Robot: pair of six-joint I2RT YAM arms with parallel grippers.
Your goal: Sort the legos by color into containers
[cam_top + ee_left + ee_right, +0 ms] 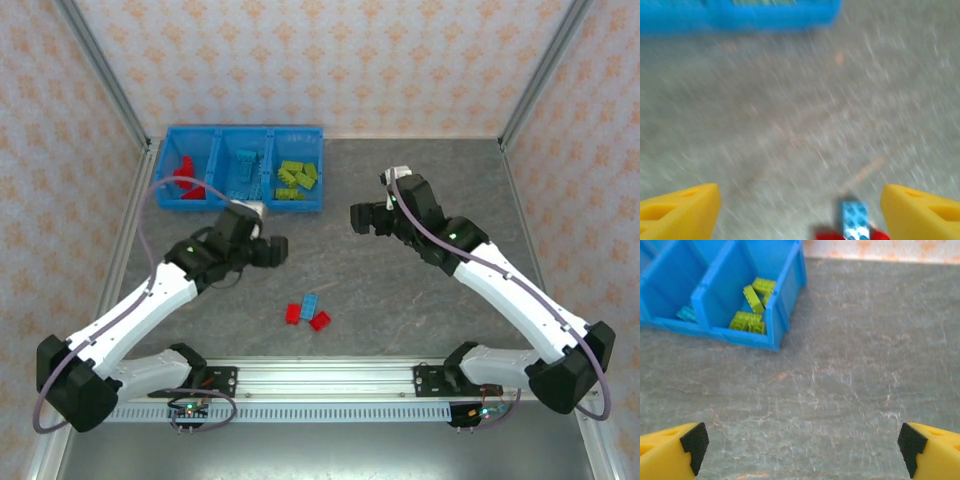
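Yellow fingers (685,207) of the left hand (800,202) sit at the bottom corners of its wrist view, spread wide with nothing clamped: released. Low between them a light blue lego (856,220) lies on the grey surface (790,125), with bits of red brick (827,235) at either side of it. That view is smeared by blur.

Top view:
- Three loose legos lie in a tight cluster on the surface (420,290), in front of and between the two arm bases: a red one (292,313), a light blue one (311,303), and a second red one (320,321).
- Left hand (277,250) hangs between that cluster and the blue bin (290,208), fingers pointing right.
- Right hand (358,218) sits right of the bin, fingers pointing left, apart from every brick.

Right wrist view: fingers (675,447) stand far apart, bare surface between them — released, empty.

Bin sits at the far left of the surface.
- Left compartment holds red legos (188,180).
- Middle compartment holds light blue legos (243,170).
- Right compartment holds yellow-green legos (297,178).

The right wrist camera also shows the yellow-green pile (752,305) against the bin's end wall (790,295).
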